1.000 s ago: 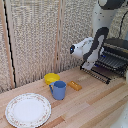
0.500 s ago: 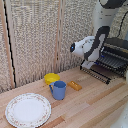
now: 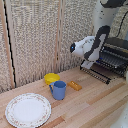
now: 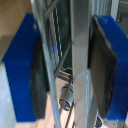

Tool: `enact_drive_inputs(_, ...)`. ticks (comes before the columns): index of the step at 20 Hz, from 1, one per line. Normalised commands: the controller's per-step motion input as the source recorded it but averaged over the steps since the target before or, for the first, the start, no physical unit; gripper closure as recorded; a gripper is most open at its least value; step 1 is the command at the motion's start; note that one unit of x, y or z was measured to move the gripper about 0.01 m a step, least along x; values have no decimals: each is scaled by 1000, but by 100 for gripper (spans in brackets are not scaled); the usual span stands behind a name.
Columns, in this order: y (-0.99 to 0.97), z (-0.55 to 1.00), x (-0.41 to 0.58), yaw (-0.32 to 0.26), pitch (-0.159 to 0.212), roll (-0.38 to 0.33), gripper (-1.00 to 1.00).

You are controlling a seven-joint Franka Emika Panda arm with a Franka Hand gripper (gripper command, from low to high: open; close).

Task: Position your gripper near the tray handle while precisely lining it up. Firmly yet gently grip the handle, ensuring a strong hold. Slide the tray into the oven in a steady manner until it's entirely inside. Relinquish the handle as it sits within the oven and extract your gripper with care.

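In the exterior view my gripper [image 3: 90, 63] sits at the front edge of the tray [image 3: 106, 66], a dark wire rack sticking out of the oven [image 3: 118, 48] on the exterior view's right. The tray handle [image 3: 95, 74] runs along that front edge. In the wrist view the handle shows as a bright metal bar [image 4: 79, 50] between my two blue fingertips [image 4: 20, 75]. One dark pad [image 4: 101, 65] lies against the bar. A gap with a thin wire in it shows between the bar and the other pad, but the gripper is closed on the handle.
On the wooden table stand a blue mug [image 3: 59, 90], a yellow bowl [image 3: 51, 78], a small orange object [image 3: 75, 85] and a round white patterned plate [image 3: 28, 110]. A ribbed curtain wall [image 3: 35, 35] is behind them.
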Motion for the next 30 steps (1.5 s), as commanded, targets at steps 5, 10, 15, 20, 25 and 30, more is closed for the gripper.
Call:
enact_drive_inputs(5, -698, 574, -83, 88, -1, -4, 100)
enact_drive_inputs(10, -991, 715, -148, 34, -14, 2, 100)
enact_drive_inputs(15, -923, 630, -181, 53, -11, -1, 100)
enact_drive_inputs(20, -913, 618, -242, 50, -27, -10, 100)
enact_drive_inputs(25, -937, 340, -350, 10, -8, -62, 100)
enact_drive_inputs(30, -493, 261, -661, 103, -70, -147, 100)
